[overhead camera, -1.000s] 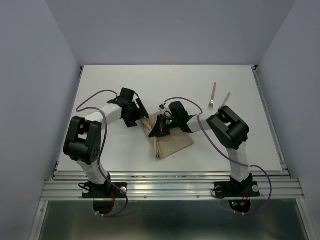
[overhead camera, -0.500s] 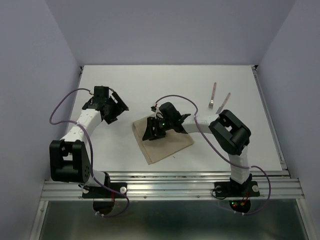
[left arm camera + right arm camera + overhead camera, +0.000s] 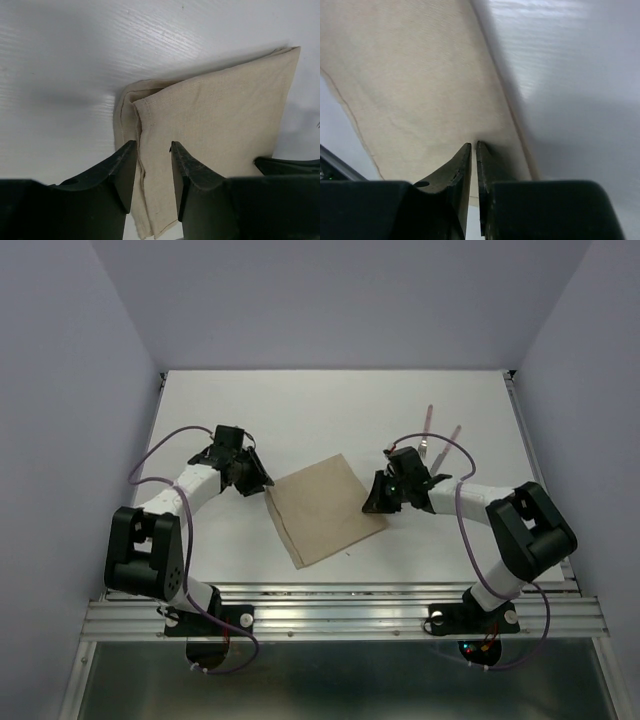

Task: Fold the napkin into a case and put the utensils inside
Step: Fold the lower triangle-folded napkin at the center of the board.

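You have the napkin [image 3: 325, 508] only part-folded (utensils [image 3: 427, 426] untouched): left end effector [image 3: 152, 146] half-open astride its corner, right end effector [image 3: 473, 146] nearly closed.

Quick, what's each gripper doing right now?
Left gripper: open, straddling a folded edge of the napkin.
Right gripper: shut, smoothing the napkin.

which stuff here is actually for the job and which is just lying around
For the job: napkin, fork, knife.
Not part of it: table, the arms' purple cables.
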Controlling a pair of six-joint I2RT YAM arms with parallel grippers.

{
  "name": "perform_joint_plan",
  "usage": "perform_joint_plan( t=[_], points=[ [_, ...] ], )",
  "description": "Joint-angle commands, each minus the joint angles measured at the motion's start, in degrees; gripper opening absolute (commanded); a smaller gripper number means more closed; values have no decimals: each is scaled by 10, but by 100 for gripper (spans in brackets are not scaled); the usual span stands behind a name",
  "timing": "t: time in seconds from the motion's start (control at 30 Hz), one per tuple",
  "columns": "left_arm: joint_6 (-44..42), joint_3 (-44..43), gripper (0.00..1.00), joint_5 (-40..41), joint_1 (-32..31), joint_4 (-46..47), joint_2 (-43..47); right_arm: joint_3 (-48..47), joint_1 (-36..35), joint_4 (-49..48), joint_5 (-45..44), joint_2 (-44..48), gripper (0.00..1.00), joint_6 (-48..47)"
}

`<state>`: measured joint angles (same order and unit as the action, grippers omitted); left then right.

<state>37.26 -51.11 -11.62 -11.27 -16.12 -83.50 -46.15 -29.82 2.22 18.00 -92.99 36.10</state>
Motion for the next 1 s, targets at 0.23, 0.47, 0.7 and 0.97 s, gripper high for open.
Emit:
perform_joint_plan(
  t=[0.23, 0.47, 0.7, 0.97],
  points=[
    [-8, -28, 26, -2, -17, 63, -69, 46, 27, 53, -85, 47, 11, -25],
    [-1, -11, 25, -2, -25, 85, -134, 54, 34, 67, -127, 45, 11, -42],
    [14, 18, 25, -2, -40, 84, -111, 46, 51, 96, -176, 62, 11, -76],
    [12, -18, 41, 44, -46, -4, -7, -24, 2, 137, -203, 105, 20, -119]
  ],
)
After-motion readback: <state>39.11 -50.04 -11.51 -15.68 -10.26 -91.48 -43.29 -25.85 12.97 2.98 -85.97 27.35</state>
